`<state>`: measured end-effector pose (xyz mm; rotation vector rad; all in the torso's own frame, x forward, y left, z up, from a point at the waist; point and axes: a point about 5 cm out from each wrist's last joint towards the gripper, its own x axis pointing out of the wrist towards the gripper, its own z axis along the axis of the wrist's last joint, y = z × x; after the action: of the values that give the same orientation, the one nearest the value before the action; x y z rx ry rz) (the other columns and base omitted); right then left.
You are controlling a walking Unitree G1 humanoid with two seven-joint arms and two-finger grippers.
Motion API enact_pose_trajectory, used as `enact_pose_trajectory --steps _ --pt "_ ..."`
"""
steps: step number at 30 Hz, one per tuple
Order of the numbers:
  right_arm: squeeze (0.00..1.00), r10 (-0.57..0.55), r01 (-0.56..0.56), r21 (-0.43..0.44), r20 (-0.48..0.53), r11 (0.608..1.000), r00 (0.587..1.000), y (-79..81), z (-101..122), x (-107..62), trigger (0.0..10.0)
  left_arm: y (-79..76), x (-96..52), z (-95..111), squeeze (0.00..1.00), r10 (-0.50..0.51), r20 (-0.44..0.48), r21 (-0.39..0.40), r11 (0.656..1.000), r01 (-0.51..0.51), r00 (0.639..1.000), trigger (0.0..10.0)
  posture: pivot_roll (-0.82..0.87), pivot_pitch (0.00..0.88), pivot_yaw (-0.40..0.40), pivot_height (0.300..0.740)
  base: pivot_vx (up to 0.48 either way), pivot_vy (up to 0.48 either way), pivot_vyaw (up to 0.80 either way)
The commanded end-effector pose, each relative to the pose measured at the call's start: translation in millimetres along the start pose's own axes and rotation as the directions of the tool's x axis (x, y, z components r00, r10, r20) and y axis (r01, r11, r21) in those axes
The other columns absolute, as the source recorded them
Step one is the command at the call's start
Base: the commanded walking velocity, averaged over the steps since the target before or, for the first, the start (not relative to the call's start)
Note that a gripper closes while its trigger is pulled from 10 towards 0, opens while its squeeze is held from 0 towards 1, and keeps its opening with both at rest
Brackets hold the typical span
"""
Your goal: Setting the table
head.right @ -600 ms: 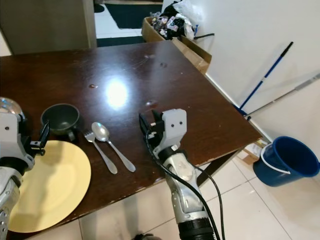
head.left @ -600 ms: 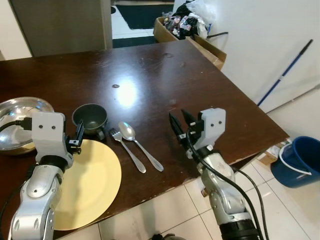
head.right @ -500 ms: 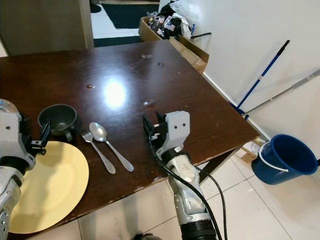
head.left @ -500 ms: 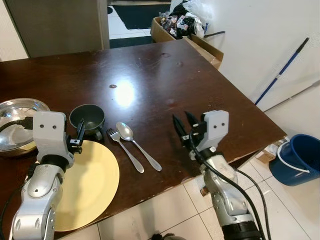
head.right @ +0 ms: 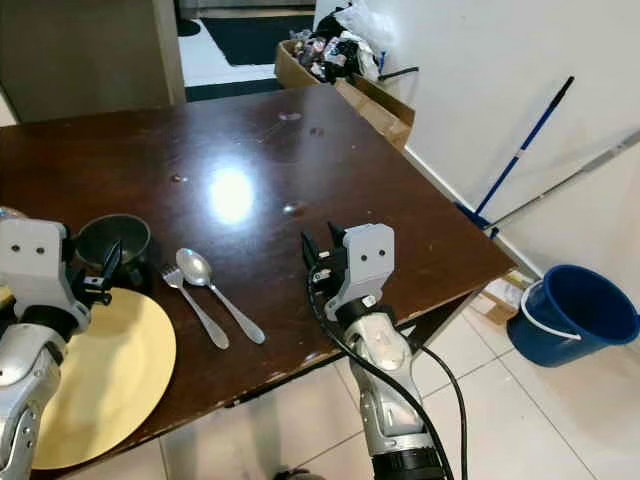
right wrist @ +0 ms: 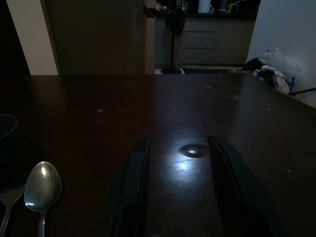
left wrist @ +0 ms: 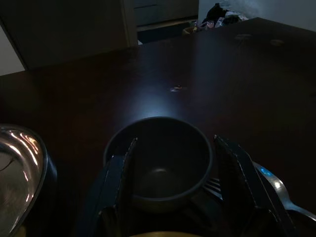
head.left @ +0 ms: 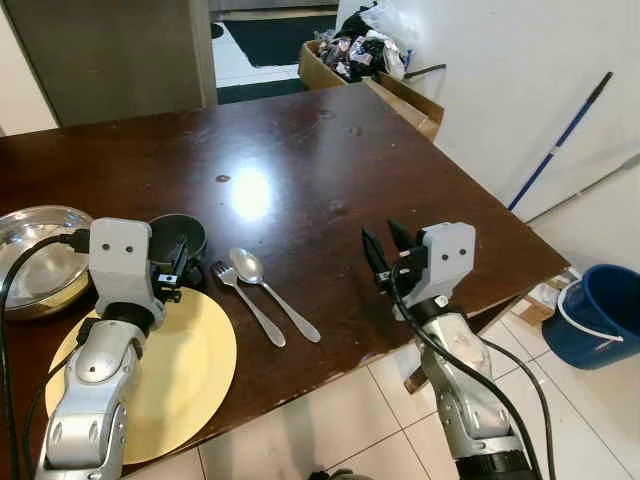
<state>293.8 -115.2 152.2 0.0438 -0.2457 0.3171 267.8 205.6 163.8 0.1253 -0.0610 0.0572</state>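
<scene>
The left gripper (left wrist: 170, 190) has moved in close to the cup (left wrist: 159, 160).

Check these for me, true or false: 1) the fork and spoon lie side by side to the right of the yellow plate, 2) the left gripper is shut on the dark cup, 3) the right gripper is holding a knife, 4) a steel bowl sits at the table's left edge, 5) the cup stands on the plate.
1) The fork and spoon lie side by side right of the yellow plate. True.
2) The left gripper is shut on the dark cup. False: its fingers are open, near the cup.
3) The right gripper holds a knife. False: it is open and empty above the table.
4) A steel bowl sits at the table's left edge. True.
5) The cup stands on the plate. False: it stands on the table behind the plate.
</scene>
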Motion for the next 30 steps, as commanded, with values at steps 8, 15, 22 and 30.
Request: enact_pose_trajectory --steps 8,15,22,30 --pt "0.00 0.025 -0.023 0.059 -0.019 0.998 1.000 6.3 -3 2.1 10.0 -1.5 -3.6 -8 0.00 0.012 -0.019 -0.014 1.000 -0.012 1.000 10.0 -0.03 0.000 -0.030 0.740 0.000 0.000 0.00" --pt "0.00 0.034 -0.031 0.073 -0.032 0.997 0.999 7.9 -4 2.8 10.0 0.3 -8.4 -10 0.00 0.022 -0.029 -0.011 1.000 -0.023 0.999 10.0 -0.02 0.008 -0.040 0.740 0.000 0.000 0.00" --pt "0.00 0.023 -0.018 0.124 -0.041 0.992 0.999 7.6 -6 1.3 10.0 -0.4 -10.7 -10 0.00 0.009 -0.040 -0.011 1.000 -0.009 0.999 10.0 -0.02 0.017 -0.035 0.740 0.000 0.000 0.00" --pt "0.00 0.029 -0.022 0.124 -0.050 0.992 0.998 8.8 -7 -0.1 10.0 -0.2 -10.9 -10 0.00 0.012 -0.041 -0.015 1.000 -0.013 0.999 10.0 -0.02 0.023 -0.035 0.740 0.000 0.000 0.00"
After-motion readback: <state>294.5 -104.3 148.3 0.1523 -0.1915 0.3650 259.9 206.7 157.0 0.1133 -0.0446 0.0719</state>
